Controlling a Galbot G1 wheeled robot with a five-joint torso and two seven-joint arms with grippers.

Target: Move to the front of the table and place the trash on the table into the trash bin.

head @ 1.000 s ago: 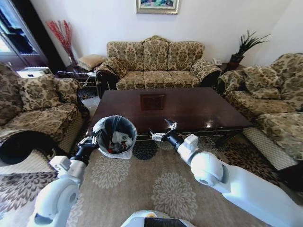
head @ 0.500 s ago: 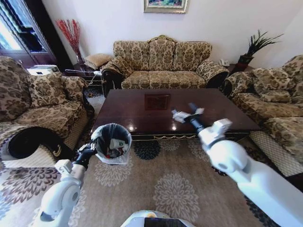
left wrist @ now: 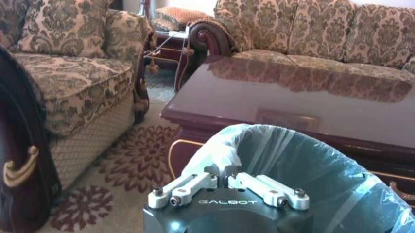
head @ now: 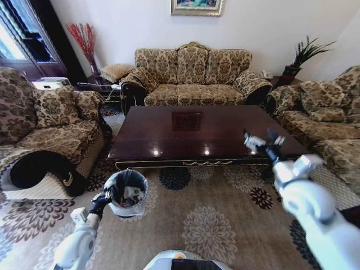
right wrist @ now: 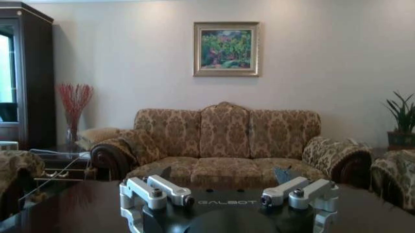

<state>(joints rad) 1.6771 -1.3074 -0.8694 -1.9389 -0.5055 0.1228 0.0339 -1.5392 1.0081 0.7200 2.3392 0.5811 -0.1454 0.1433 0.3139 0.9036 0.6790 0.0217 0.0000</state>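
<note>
Left gripper [left wrist: 222,175], fingers pinched together on the bag-lined rim of the small round black trash bin [head: 125,193] with translucent grey-white liner; the bin hangs above the patterned beige carpet [head: 208,219] at roughly 7 o'clock from the table's centre. Contents: several pieces of trash [head: 130,192], pale and crumpled, individually hard to identify. Risk, judged: the hold is on thin bag and rim alone, so the liner could slip or the bin tilt and spill its load. Right gripper [right wrist: 227,191], fingers spread wide with nothing between them, raised over the 4 o'clock corner of the large rectangular dark glossy mahogany coffee table [head: 169,140]. Table top bears a square inlay; no litter is visible on it.
</note>
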